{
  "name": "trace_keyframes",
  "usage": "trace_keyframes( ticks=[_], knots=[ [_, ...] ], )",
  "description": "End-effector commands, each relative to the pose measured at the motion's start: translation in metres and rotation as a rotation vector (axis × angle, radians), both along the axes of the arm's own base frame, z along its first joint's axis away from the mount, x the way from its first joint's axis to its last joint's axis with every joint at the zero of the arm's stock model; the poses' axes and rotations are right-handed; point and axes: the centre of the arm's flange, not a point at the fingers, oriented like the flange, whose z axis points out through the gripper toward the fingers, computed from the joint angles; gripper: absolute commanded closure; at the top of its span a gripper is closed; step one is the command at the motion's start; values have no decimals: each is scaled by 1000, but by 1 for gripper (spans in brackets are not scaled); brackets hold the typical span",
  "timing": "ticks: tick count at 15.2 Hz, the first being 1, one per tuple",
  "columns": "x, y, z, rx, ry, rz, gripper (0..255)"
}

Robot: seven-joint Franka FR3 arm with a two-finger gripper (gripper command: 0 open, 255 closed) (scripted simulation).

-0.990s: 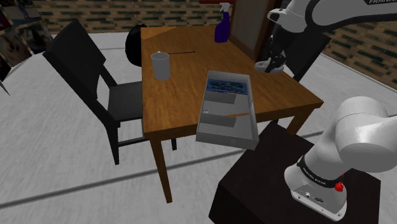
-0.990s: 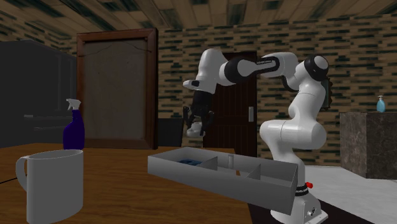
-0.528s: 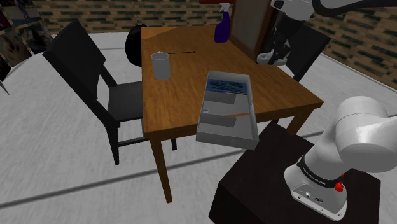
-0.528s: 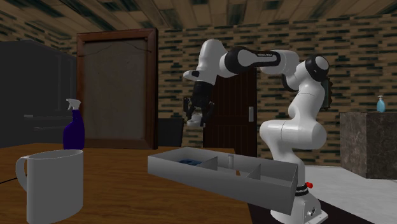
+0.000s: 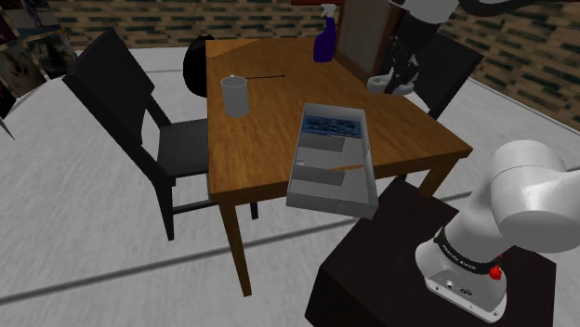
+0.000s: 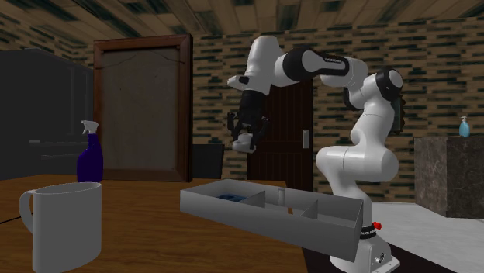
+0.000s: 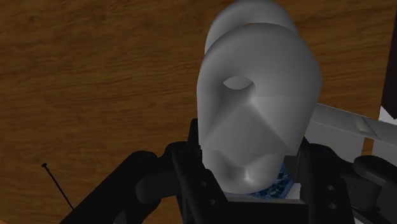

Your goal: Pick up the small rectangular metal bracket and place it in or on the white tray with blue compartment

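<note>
The small bracket [image 5: 378,84] is drawn pale grey, a rounded piece with a hole through it [image 7: 254,95]. My gripper [image 5: 396,78] is shut on it and holds it well above the wooden table's right side. In the second exterior view the gripper [image 6: 247,138] hangs high over the table with the bracket [image 6: 245,144] at its tip. The grey tray [image 5: 331,201] lies on the table's near right part, overhanging the front edge; its blue compartment [image 5: 332,122] is at the far end, nearest the gripper. In the wrist view, tray blue [image 7: 275,188] shows past the bracket.
A grey mug [image 5: 235,96] stands near the table's left edge and a blue spray bottle [image 5: 324,39] at the far edge, with a thin black rod [image 5: 262,76] between them. A brown panel [image 5: 361,37] rises behind the table. Black chairs stand at the left [image 5: 139,121] and far right [image 5: 448,67].
The arm has risen and drawn back slightly toward its base with the bracket in its grip. The tray, mug and bottle have not moved.
</note>
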Motion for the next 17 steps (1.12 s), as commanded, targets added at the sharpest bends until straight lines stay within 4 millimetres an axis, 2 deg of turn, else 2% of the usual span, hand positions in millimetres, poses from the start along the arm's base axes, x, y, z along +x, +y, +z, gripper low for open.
trace_keyframes(
  ticks=[1,13,17],
  knots=[
    [4,27,0,1,0,-1,255],
    [18,185,3,1,0,-1,255],
    [18,185,-18,1,0,-1,255]
  ],
)
